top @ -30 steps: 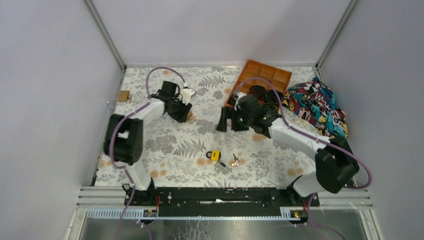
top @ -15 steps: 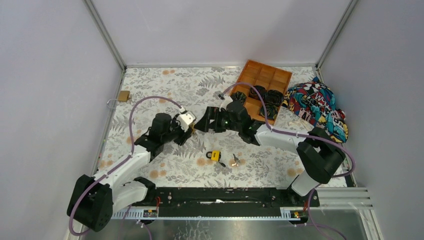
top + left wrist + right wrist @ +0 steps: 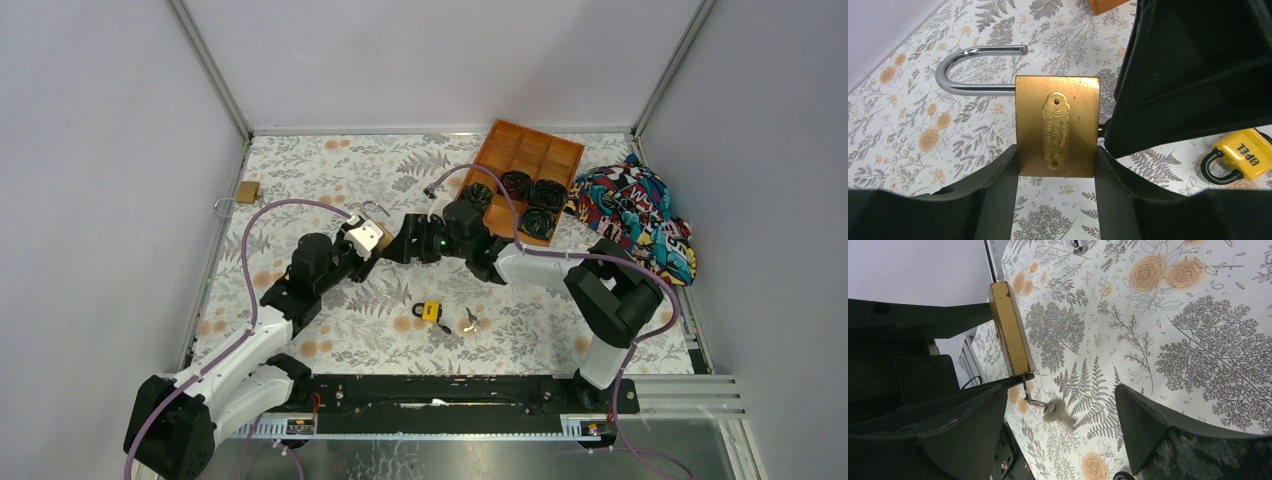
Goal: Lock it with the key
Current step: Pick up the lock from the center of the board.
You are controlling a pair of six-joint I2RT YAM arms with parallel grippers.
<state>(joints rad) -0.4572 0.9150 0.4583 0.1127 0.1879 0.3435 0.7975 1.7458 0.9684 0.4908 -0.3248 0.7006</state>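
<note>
Padlock [image 3: 1057, 115] first, Jo; where is the brass one?

Up off the desk [image 3: 330, 170], Sam, near its middle; the left jaws are clamped on it, one finger [image 3: 998, 195] on each side of the body, the nameplate facing the left wrist camera; its steel shackle [image 3: 968, 70] stands open, the free end clear of the body.

And the key [image 3: 1055, 411]?

It hangs on a ring from the keyhole end of the lock, blurred in the right wrist view; a small stub pokes out of that end too.

What are the right jaws doing?

They are spread wide and hold nothing; they sit level with the lock's keyhole end, the dangling key between the two fingers [image 3: 963, 430]; whether either finger touches the key or the lock I cannot tell.

Anything else on the desk?

A yellow padlock [image 3: 430, 311] lies flat nearer the arm bases, shackle closed; loose keys [image 3: 468, 320] lie just beside it; a second brass padlock [image 3: 245, 191] rests at the left edge; a wooden tray [image 3: 525, 148] sits at the far right with black coils [image 3: 545, 193] in its nearer compartments; a patterned cloth [image 3: 640, 215] is heaped just beside the tray.
</note>
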